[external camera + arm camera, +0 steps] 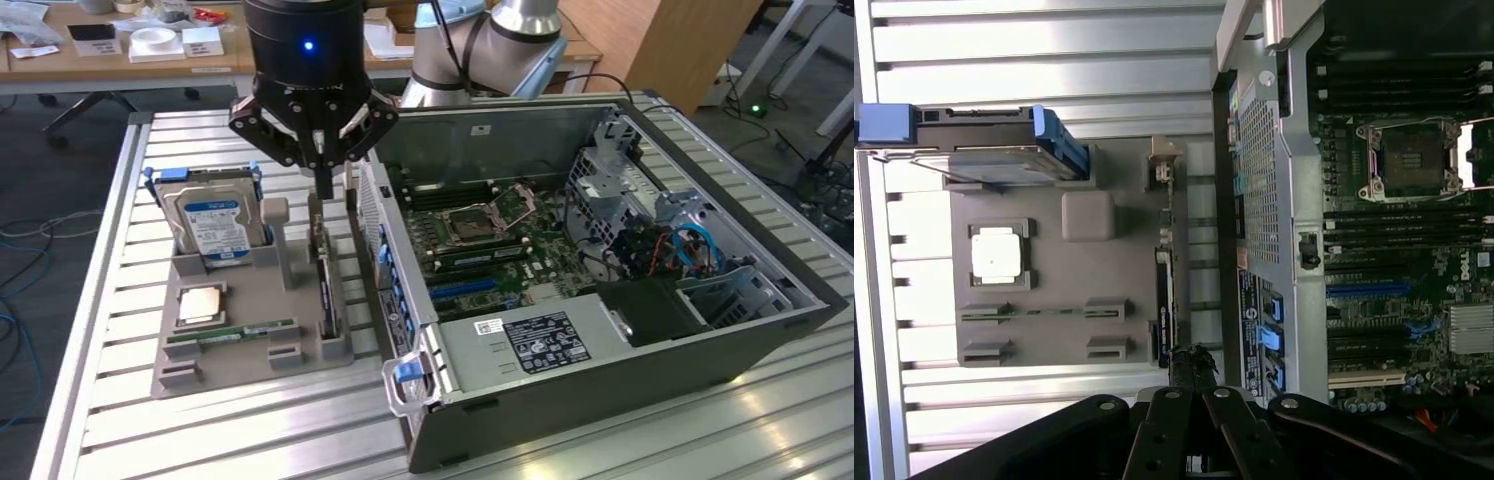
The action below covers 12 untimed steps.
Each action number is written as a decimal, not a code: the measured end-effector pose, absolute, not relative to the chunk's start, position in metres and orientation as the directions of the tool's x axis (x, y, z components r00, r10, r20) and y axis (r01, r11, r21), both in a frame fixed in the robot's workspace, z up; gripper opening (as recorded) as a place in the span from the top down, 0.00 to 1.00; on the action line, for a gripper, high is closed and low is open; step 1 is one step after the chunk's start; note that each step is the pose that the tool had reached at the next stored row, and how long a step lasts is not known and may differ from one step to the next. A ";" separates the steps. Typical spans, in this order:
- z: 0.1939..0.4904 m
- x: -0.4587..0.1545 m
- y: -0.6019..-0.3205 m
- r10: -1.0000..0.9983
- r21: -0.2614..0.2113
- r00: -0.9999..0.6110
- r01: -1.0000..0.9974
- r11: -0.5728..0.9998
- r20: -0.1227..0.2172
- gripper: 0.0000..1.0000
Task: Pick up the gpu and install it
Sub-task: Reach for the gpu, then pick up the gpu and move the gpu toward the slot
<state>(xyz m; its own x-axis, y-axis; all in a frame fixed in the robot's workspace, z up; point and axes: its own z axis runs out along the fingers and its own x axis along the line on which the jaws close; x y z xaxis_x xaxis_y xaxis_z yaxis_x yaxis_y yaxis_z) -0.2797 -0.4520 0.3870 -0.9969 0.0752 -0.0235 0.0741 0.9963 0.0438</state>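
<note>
The gpu [326, 290] is a thin dark card standing on edge in a slot along the grey holder tray's [240, 362] side nearest the computer case. In the wrist view the gpu [1166, 265] shows edge-on beside the case wall. My gripper [322, 188] hangs straight above the far end of the card, its fingers shut together into a point with nothing seen between them. In the wrist view my gripper [1192, 358] sits just off the card's end. The open computer case [727, 320] lies on its side, with the motherboard's blue slots [467, 290] exposed.
On the tray stand a hard drive [214, 228] with a blue-white label, a CPU [200, 303] and a green RAM stick [248, 330]. The slatted metal table [200, 440] carries everything. The case wall [380, 250] rises close beside the card. Desks stand behind.
</note>
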 end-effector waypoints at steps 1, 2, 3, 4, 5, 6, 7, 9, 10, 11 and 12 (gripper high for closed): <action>0.387 -0.281 -0.452 0.075 0.044 -0.997 0.074 0.996 -0.024 0.89; 0.387 -0.282 -0.452 0.075 0.044 -0.997 0.074 0.996 -0.024 0.89; 0.387 -0.283 -0.452 0.075 0.044 -0.997 0.074 0.996 -0.024 0.89; 0.387 -0.284 -0.452 0.075 0.044 -0.997 0.074 0.996 -0.024 0.89; 0.387 -0.284 -0.452 0.075 0.044 -0.997 0.074 0.996 -0.024 0.89; 0.387 -0.284 -0.452 0.075 0.044 -0.997 0.074 0.996 -0.024 0.89; 0.387 -0.284 -0.452 0.075 0.044 -0.997 0.074 0.996 -0.024 0.89; 0.387 -0.284 -0.452 0.075 0.044 -0.997 0.074 0.996 -0.024 0.89; 0.387 -0.284 -0.452 0.075 0.044 -0.997 0.074 0.996 -0.023 0.89; 0.387 -0.284 -0.452 0.075 0.044 -0.997 0.074 0.996 -0.024 0.89; 0.387 -0.284 -0.452 0.075 0.044 -0.997 0.074 0.996 -0.024 0.89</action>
<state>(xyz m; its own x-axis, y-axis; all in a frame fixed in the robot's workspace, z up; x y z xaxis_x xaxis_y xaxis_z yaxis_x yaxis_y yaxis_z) -0.2845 -0.4520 0.3868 -0.9969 0.0752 -0.0235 0.0742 0.9963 0.0439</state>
